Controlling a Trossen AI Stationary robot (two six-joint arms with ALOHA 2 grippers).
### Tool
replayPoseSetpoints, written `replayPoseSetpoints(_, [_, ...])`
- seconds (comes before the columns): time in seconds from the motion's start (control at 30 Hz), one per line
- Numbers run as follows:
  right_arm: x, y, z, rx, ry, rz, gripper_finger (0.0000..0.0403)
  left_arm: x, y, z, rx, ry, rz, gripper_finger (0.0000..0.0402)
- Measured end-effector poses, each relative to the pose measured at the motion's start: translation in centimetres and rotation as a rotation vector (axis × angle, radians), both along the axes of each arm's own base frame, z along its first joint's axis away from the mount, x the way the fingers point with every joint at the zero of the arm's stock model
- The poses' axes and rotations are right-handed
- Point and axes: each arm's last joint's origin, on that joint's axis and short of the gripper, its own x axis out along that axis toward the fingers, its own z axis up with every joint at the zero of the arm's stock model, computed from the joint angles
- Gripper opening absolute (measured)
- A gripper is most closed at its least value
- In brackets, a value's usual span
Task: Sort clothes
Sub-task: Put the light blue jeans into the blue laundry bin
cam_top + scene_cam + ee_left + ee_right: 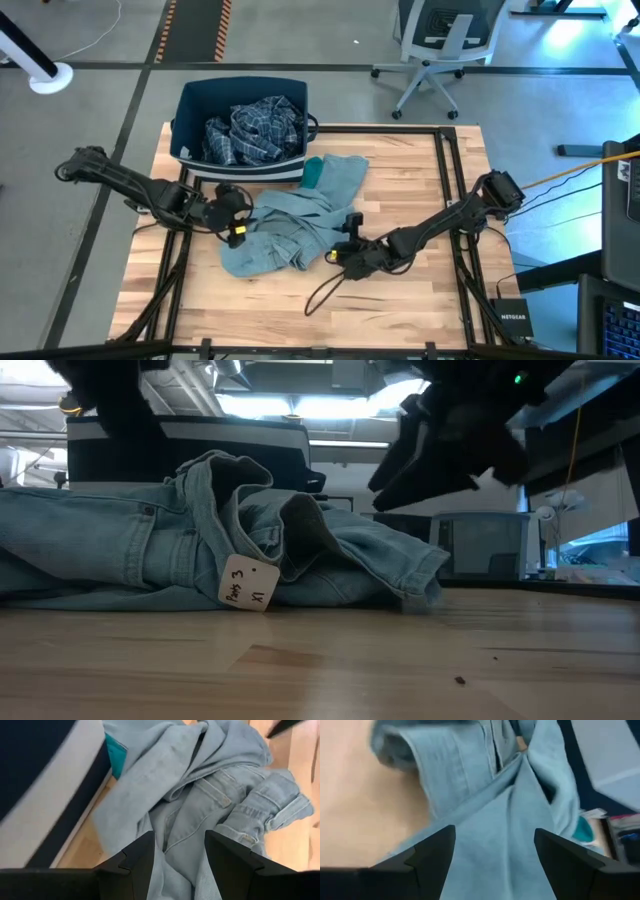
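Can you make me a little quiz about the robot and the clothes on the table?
1. True or false: the plaid shirt lies in the blue bin.
2. What hangs from the light blue jeans? A) a paper tag B) a belt C) a sock
3. Fill in: both the left end effector and the right end effector are ____ over the jeans.

Key: 1 true; 2 A; 3 open.
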Motion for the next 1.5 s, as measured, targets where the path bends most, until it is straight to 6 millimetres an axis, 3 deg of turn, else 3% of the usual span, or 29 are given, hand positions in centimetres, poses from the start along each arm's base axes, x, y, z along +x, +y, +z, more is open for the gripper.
replayPoseSetpoints(0.1, [-0.1, -0.3, -0.2, -0.074, 0.072, 0.064, 0.0291, -0.1, -0.2, -1.4, -0.007, 0.012, 0.001, 0.0169])
replayPoseSetpoints(0.4, [-1.0, -0.3, -0.5, -0.062, 0.214, 0.188, 0.0291, -1.1, -0.9, -4.8, -0.056, 0.057, 0.01, 0.0169])
replayPoseSetpoints(0.67, [-2.6, -1.0, 1.7, -0.081, 0.235, 0.165, 0.0291, -0.7, -1.5, -7.4, -0.107, 0.016, -0.033, 0.0169])
replayPoseSetpoints(0.83, [-3.5, -1.5, 3.2, -0.161, 0.202, 0.112, 0.0291, 0.4, -2.0, -8.9, -0.109, -0.059, -0.07, 0.0169])
replayPoseSetpoints(1.13, [-3.6, -1.6, 3.2, -0.171, 0.209, 0.104, 0.0291, 2.4, -3.1, -11.8, -0.112, -0.017, -0.112, 0.0169])
replayPoseSetpoints(1.3, [-3.6, -1.6, 3.2, -0.176, 0.208, 0.101, 0.0292, 3.8, -4.4, -12.6, -0.113, -0.072, -0.251, 0.0169])
replayPoseSetpoints(1.5, [-3.6, -1.6, 3.2, -0.175, 0.208, 0.102, 0.0292, 4.4, -5.6, -13.4, -0.231, -0.069, -0.407, 0.0169])
